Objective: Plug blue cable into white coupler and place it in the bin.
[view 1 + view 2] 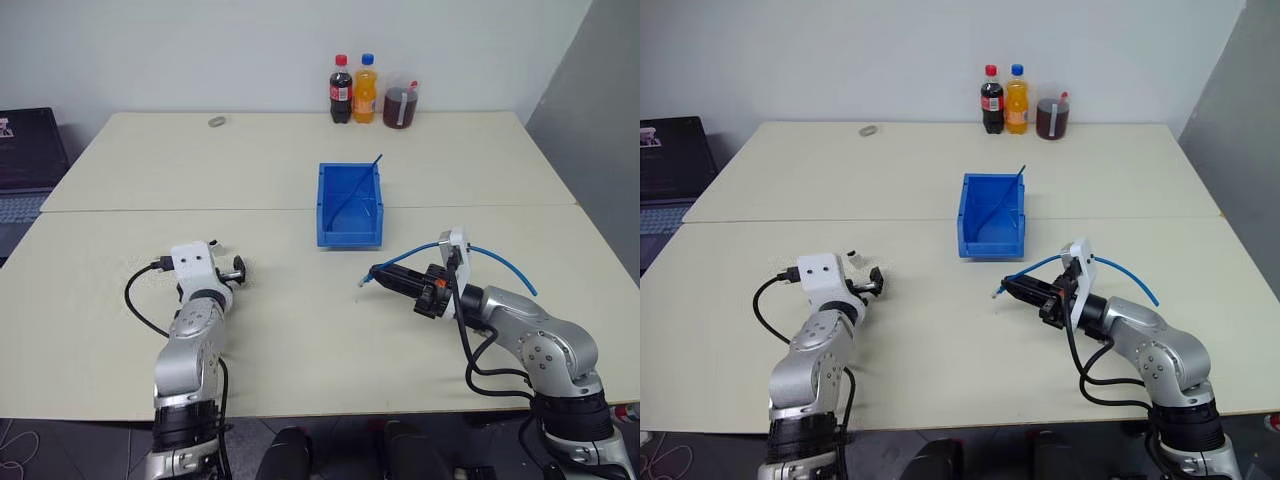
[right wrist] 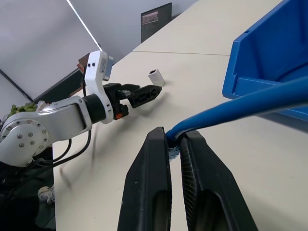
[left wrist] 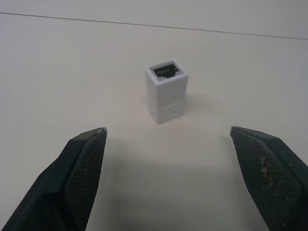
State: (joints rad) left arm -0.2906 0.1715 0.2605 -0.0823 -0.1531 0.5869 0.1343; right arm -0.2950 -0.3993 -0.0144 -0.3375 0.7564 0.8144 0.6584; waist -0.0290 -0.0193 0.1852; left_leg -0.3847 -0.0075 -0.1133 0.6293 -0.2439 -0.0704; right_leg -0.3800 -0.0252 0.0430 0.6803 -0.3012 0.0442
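Only partly visible, blue cable plug pinched in right jaws; left jaws apart before white coupler

A white coupler with a dark opening, a light-blue cable, a bright blue bin, black cross-hatched fingers and cola-dark, orange and reddish-brown drinks are seen on a pale cream table.
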